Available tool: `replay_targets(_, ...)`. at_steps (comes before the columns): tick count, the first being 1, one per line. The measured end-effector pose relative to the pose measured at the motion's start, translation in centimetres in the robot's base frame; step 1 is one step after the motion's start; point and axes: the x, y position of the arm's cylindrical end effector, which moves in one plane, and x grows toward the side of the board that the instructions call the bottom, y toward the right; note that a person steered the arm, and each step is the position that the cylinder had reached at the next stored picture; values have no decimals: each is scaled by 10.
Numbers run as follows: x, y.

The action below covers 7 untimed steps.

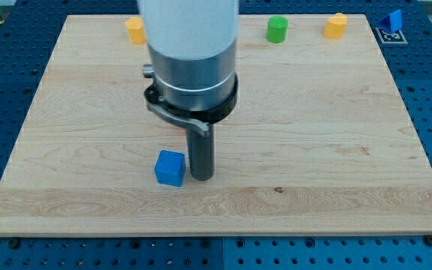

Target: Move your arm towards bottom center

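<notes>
Item: our tip (202, 178), no claw fitted, so no claw state to tell. It rests on the bench (336, 150) just beside the blue cube (170, 168), left of bottom center, likely pausing mid-route.

Also: green cylinder (277, 29) and two orange blocks (134, 30) (336, 25) along the top edge.

My tip (202, 177) rests on the board below centre; just beside the blue cube (170, 167).
</notes>
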Motion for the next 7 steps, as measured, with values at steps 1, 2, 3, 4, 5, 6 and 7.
replay_targets(1, -7, 11)
replay_targets(2, -41, 22)
replay_targets(3, -78, 37)
replay_targets(4, -100, 58)
replay_targets(5, -113, 76)
replay_targets(6, -107, 91)
replay_targets(7, -79, 123)
